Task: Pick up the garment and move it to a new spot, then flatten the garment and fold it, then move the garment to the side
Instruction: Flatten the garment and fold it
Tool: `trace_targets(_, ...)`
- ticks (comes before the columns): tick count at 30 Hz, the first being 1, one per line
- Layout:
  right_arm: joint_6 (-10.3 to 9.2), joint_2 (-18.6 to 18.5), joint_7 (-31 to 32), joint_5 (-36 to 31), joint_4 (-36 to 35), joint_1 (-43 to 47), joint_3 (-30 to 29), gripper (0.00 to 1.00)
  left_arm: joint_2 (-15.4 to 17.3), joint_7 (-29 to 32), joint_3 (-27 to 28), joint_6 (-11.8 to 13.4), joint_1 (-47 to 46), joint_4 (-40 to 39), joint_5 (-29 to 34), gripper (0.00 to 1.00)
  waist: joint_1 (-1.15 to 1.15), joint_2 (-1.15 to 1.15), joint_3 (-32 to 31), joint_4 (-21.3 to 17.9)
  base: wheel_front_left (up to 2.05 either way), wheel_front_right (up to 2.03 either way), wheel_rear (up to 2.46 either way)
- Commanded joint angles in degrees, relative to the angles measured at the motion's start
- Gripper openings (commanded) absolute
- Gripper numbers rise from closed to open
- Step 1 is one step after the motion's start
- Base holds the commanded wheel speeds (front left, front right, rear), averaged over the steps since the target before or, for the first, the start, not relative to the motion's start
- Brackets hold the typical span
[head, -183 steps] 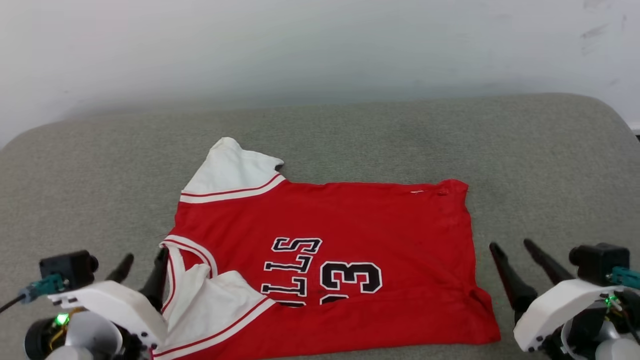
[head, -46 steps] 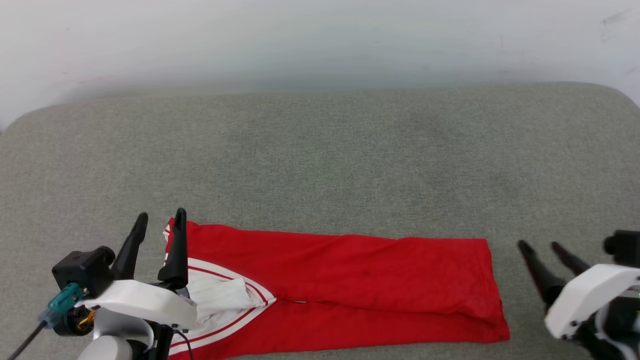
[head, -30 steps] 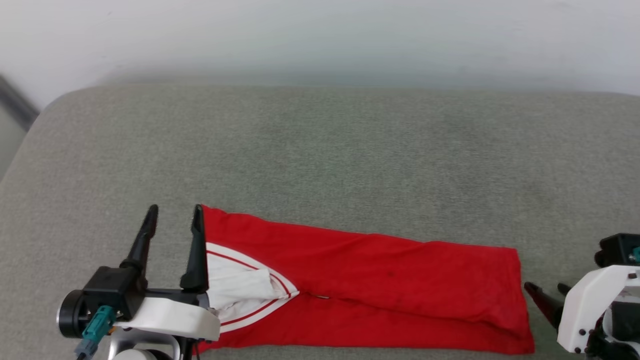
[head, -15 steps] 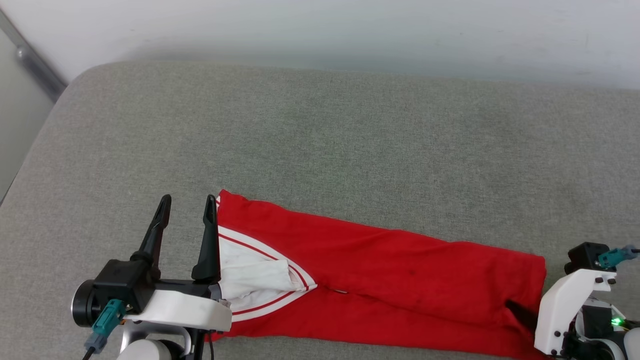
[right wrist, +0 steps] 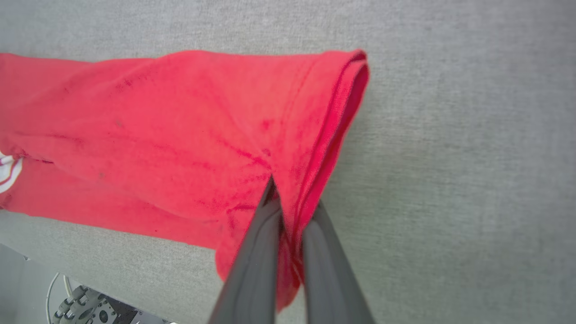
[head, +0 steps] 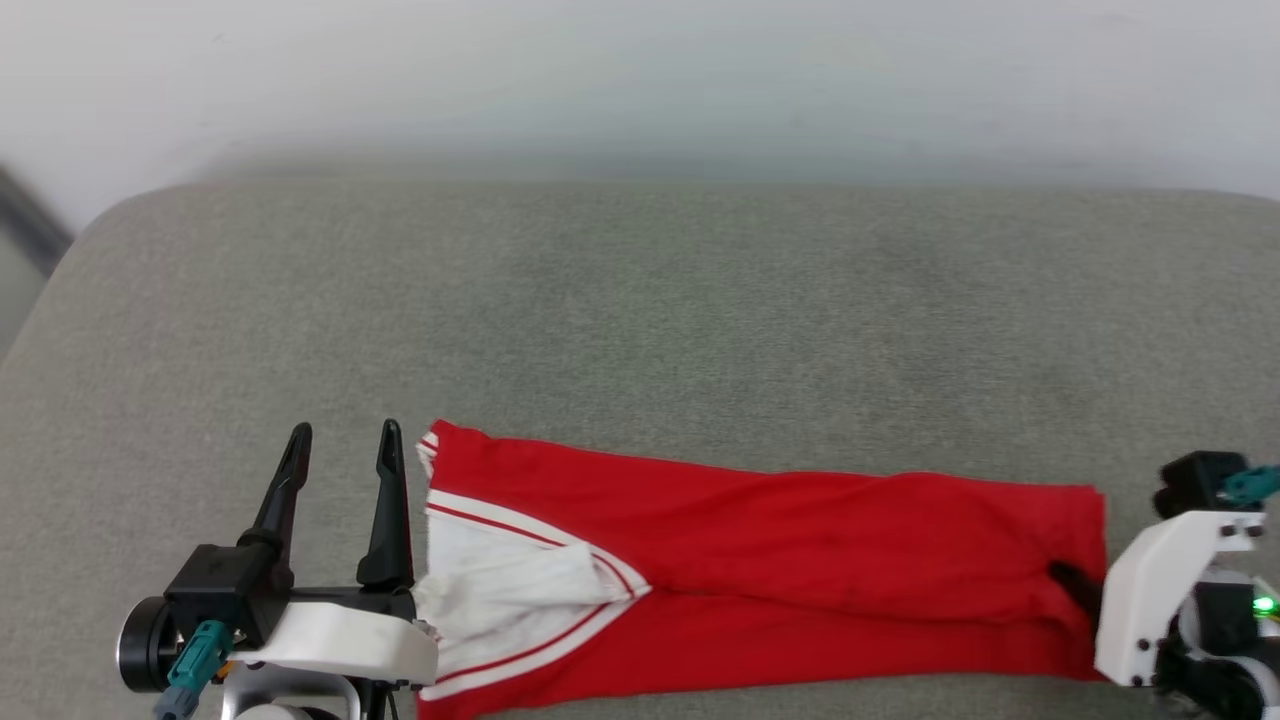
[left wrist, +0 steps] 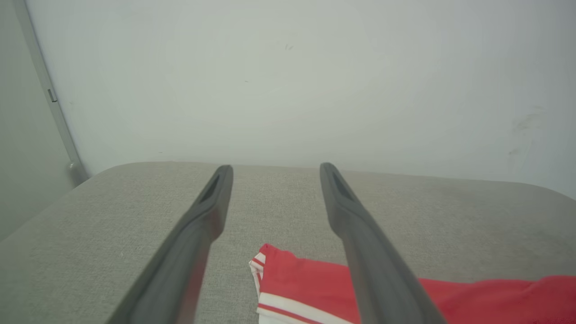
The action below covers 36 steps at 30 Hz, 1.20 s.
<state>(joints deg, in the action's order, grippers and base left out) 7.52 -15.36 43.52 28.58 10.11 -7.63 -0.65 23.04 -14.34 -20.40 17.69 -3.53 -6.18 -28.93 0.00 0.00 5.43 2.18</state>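
Note:
The garment (head: 780, 560) lies folded lengthwise as a long red strip near the front of the grey cushion (head: 640, 320). Its white sleeve with red trim (head: 500, 590) is at the left end. My left gripper (head: 345, 430) stands open just left of that end, with nothing between its fingers; in the left wrist view the left gripper (left wrist: 276, 168) hovers above the garment's striped corner (left wrist: 306, 279). My right gripper (head: 1065, 578) is shut on the garment's right hem end. In the right wrist view the right gripper (right wrist: 290, 198) pinches a raised fold of the red garment (right wrist: 180, 126).
A pale wall (head: 640, 80) runs behind the cushion. The cushion's rounded left corner (head: 90, 230) drops off beside a grey rail (left wrist: 49, 99). Bare cushion stretches behind the garment. Part of the robot's base (right wrist: 85, 310) shows below the cushion's front edge.
My right gripper has moved in onto the garment's hem end and shut on it. The left gripper stays open beside the sleeve end. The head camera has shifted.

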Motion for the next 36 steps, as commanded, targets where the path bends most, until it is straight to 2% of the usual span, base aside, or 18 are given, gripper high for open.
trace_targets(1,-0.05,-0.82,-0.11,-0.34,-0.42,0.52,-1.88,0.0,0.34,-0.19,0.22,0.34,0.96,-0.09,-0.1,1.0,0.0,0.0,-1.02,-1.73,0.0,0.0,0.0)
trace_targets(8,-0.05,-0.76,0.84,-2.26,-2.39,2.57,-12.07,0.0,0.37,-0.12,0.1,0.42,1.62,-0.17,-0.39,1.0,0.0,0.0,-1.67,-3.52,0.0,0.0,0.0)
trace_targets(12,-0.04,2.17,2.05,0.58,-3.33,2.98,-16.8,0.0,0.32,-0.11,0.1,0.47,1.81,0.01,-0.77,1.0,0.0,0.0,-1.72,-3.87,0.0,0.0,0.0)
trace_targets(15,-0.04,7.43,4.61,8.82,-3.77,0.99,-19.69,0.0,0.24,-0.11,-0.02,0.41,1.75,0.12,-0.89,1.0,0.0,0.0,-1.72,-3.75,0.0,0.0,0.0)
trace_targets(16,-0.04,10.81,9.37,18.72,-3.28,0.25,-21.43,0.0,0.21,-0.08,-0.26,0.14,1.35,0.22,-0.88,1.0,0.0,0.0,-1.71,-3.3,0.0,0.0,0.0)
trace_targets(20,-0.04,12.49,15.53,30.0,-1.69,-0.09,-20.67,0.0,0.18,0.18,-0.53,0.04,0.76,0.37,-1.01,1.0,0.0,0.0,-1.7,-2.54,0.0,0.0,0.0)
trace_targets(23,-0.04,12.65,16.07,38.73,1.25,-0.72,-15.87,0.0,0.11,0.48,-0.84,-0.16,0.05,0.43,-1.03,1.0,0.0,0.0,-1.39,-1.89,0.0,0.0,0.0)
trace_targets(27,-0.04,12.55,13.38,43.92,4.02,-1.61,-6.99,0.0,-0.2,0.78,-1.43,-0.59,-1.25,0.64,-0.91,1.0,0.0,0.0,-0.63,-0.76,0.0,0.0,0.0)
trace_targets(36,-0.04,12.54,-0.5,47.78,10.79,-7.96,12.77,0.0,-1.24,0.61,-2.55,-1.88,-4.03,2.09,-1.0,1.0,0.0,0.0,1.27,2.46,0.0,0.0,0.0)
